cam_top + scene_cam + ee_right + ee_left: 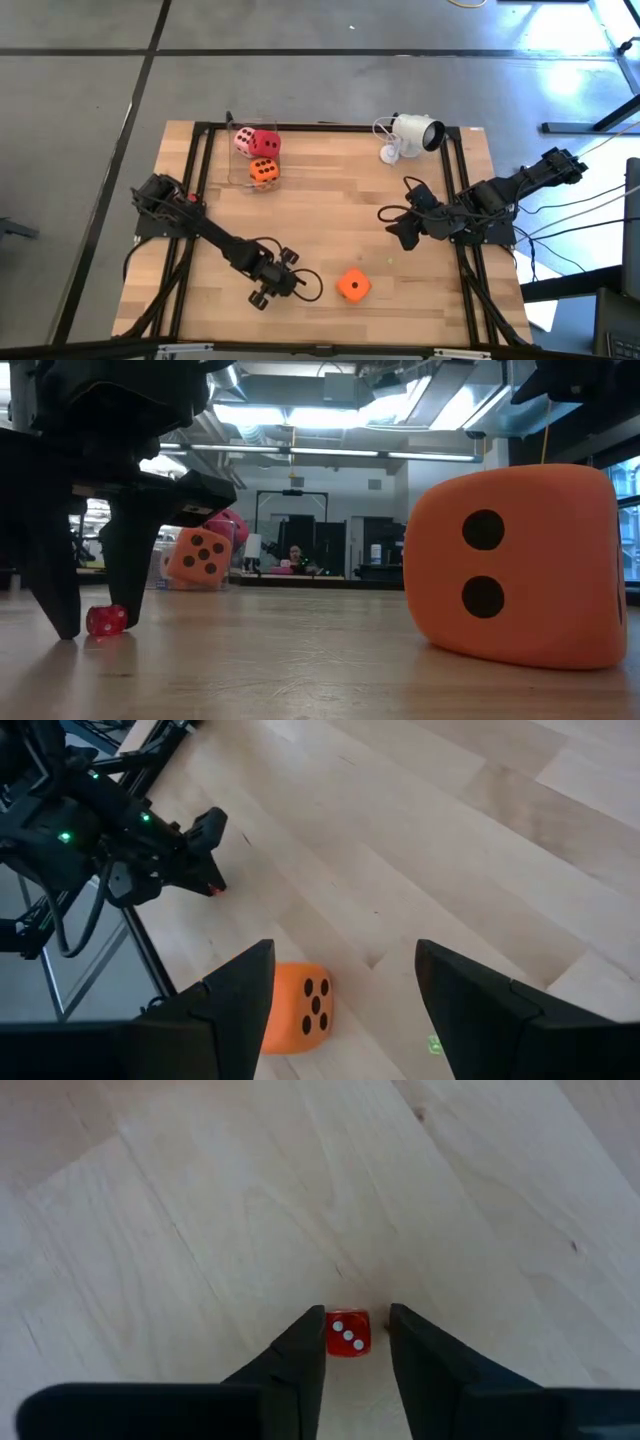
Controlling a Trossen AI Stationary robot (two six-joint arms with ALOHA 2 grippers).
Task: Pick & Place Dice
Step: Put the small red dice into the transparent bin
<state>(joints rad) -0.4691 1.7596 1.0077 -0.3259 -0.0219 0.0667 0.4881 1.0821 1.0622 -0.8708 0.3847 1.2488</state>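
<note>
A tiny red die with white pips [348, 1334] lies on the wooden table between the fingers of my left gripper [355, 1325], which slants down at it near the front edge [308, 285]; a narrow gap shows beside one finger. Close to its right stands a large orange die [352, 286], resting on one face [520, 565]. Pink [243, 140], red [266, 143] and orange [263, 171] dice sit in a clear box at the back. My right gripper [400, 228] hovers open above the table's right side [345, 965]. My left gripper comes at the tiny red die from above at a slant, one finger on each side. One finger [312, 1342] stands right against the die's side [331, 1336]; whether it touches, I cannot tell. The other finger [402, 1335] is a little apart. The die rests on the table.
A white camera on a stand [410, 135] sits at the back right. The clear box [250, 185] stands at the back left. Black frame rails [190, 200] run along the table's edges. Bare wood lies in the middle [330, 200].
</note>
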